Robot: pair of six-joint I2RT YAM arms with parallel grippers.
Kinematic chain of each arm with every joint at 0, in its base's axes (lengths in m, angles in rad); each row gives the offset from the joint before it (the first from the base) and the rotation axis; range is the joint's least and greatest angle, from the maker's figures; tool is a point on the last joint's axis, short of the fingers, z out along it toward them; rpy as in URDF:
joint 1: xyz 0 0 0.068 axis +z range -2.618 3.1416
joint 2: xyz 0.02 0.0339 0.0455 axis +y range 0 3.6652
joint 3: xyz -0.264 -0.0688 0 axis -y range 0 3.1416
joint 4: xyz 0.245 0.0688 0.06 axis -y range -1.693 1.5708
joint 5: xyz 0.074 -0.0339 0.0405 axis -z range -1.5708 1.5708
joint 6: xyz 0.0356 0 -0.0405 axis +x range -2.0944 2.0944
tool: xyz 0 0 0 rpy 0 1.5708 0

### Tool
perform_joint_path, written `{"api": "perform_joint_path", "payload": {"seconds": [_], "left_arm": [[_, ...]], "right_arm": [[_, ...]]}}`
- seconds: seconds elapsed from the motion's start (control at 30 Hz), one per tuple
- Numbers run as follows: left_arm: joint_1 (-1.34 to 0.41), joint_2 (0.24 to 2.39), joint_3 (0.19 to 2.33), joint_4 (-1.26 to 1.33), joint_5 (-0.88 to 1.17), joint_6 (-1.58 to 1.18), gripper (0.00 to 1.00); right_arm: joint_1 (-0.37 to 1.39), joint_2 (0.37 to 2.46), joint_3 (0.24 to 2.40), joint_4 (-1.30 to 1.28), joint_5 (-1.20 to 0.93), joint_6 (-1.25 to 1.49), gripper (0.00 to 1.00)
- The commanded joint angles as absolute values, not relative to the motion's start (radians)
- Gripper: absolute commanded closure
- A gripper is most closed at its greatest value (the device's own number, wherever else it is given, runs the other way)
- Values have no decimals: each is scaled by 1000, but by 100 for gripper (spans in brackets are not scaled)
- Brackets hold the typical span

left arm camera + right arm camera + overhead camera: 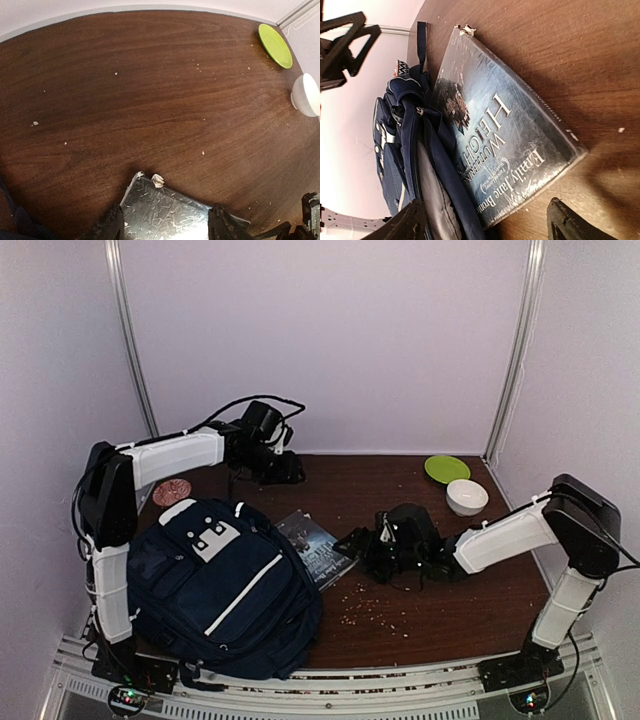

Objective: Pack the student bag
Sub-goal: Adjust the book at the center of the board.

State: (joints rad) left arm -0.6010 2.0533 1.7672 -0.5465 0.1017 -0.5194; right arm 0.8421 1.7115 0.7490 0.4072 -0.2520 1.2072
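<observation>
Right fingers (567, 222) wide apart, empty, before a book (510, 135) partly hidden by the student bag (405, 130); left fingers (225, 225) apart too.

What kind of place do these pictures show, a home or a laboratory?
Probably a robot lab booth: plain white walls and metal posts enclose one table, with a left arm and right arm mounted at its near edge.

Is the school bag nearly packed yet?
Not really. Nothing looks packed: the student bag lies on the table, the book outside it, one edge under the bag's side. The right gripper is by the book, jaws open, gripping nothing; the left gripper is open too. To do: getting the book inside.
</observation>
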Motion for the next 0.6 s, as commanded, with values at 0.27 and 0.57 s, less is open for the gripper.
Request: {"api": "perform_joint_path", "payload": {"seconds": [0.27,0.57], "left_arm": [[-556,2200,1813,-582,96,-499,3],[-533,2298,1858,-617,143,-483,7]], "right_arm": [[867,1854,772,565,-283,1380,19],[863,1937,846,580,-301,1405,21]]}}
